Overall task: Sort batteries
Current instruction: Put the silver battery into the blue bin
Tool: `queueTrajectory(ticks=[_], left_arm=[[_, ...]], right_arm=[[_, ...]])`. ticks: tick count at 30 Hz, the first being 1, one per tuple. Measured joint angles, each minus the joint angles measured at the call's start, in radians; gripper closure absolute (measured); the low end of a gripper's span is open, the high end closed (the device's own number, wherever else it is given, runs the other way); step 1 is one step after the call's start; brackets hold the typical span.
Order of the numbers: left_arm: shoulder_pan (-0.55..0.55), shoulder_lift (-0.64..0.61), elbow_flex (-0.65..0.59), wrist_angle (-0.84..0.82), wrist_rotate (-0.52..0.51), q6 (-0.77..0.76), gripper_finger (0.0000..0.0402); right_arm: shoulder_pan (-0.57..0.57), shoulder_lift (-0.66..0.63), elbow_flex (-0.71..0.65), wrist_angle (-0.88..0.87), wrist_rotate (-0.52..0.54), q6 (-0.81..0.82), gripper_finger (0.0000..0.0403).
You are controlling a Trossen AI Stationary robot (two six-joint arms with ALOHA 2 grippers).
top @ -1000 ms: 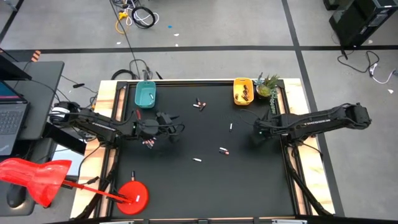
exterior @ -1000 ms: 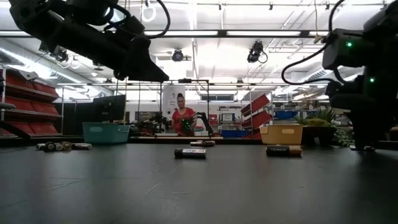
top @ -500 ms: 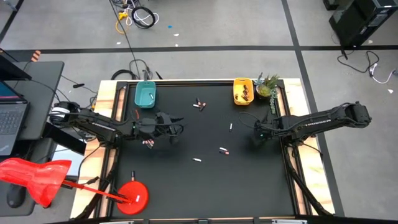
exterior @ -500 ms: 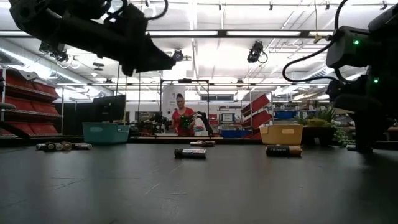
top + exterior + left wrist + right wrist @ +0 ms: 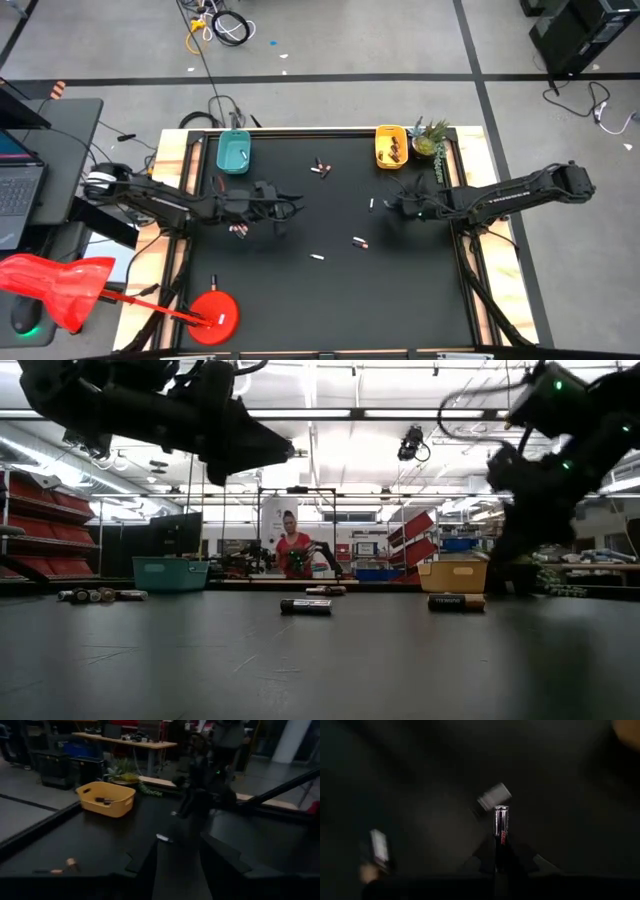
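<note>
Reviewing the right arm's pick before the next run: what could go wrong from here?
1. The right gripper pinches the dark, red-banded cylindrical battery only by one end; it could twist or slip in transit.
2. A pale silvery battery lies right beside it and may get knocked.
3. The small yellow rectangular tray already holds batteries; a drop could bounce out.

Teal tray at the table's far edge, left side; yellow tray at the far edge, right side, batteries inside. Potted plant just right of the yellow tray. Loose batteries: pair between the trays, one mid-right, one and one nearer the centre front, cluster on the left. Left gripper right of that cluster; right gripper just right of the mid-right battery.
</note>
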Motion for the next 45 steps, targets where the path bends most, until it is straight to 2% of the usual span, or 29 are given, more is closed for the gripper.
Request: queueTrajectory(ticks=[6, 10, 12, 16, 20, 26, 32, 35, 37, 42, 45], left_arm=[[0.001, 0.234, 0.009, 0.408, 0.023, -0.005, 0.0251], [0.014, 0.404, 0.076, 0.643, -0.003, 0.0, 0.025], [0.025, 0.474, 0.123, 0.704, -0.008, 0.0, 0.0248], [0.039, 0.575, 0.239, 0.696, -0.012, 0.0, 0.0236], [0.045, 0.633, 0.332, 0.65, -0.015, -0.004, 0.0204], [0.061, 0.648, 0.413, 0.555, -0.018, -0.014, 0.0154], [0.061, 0.649, 0.468, 0.416, -0.013, -0.033, 0.0147], [0.059, 0.649, 0.475, 0.407, -0.008, -0.031, 0.0167], [0.059, 0.648, 0.475, 0.413, -0.002, -0.031, 0.0202], [0.057, 0.647, 0.476, 0.414, 0.055, -0.01, 0.0365], [0.058, 0.647, 0.476, 0.412, 0.058, -0.012, 0.0369]], right_arm=[[0.009, 0.025, 0.002, 0.347, 0.009, -0.226, 0.038], [0.028, 0.085, 0.003, 0.571, 0.008, -0.347, 0.038], [0.037, 0.12, 0.003, 0.653, 0.006, -0.394, 0.038], [0.049, 0.182, 0.004, 0.767, -0.007, -0.459, 0.038], [0.054, 0.235, 0.004, 0.835, -0.009, -0.505, 0.038], [0.054, 0.293, 0.004, 0.955, -0.013, -0.553, 0.038], [0.054, 0.328, 0.004, 1.071, -0.047, -0.597, 0.038], [0.057, 0.326, 0.004, 1.095, -0.047, -0.605, 0.038], [0.062, 0.325, 0.004, 1.11, -0.046, -0.619, 0.038], [0.073, 0.328, 0.003, 1.122, -0.04, -0.625, 0.0378], [0.074, 0.328, 0.002, 1.123, -0.039, -0.598, 0.0343]])
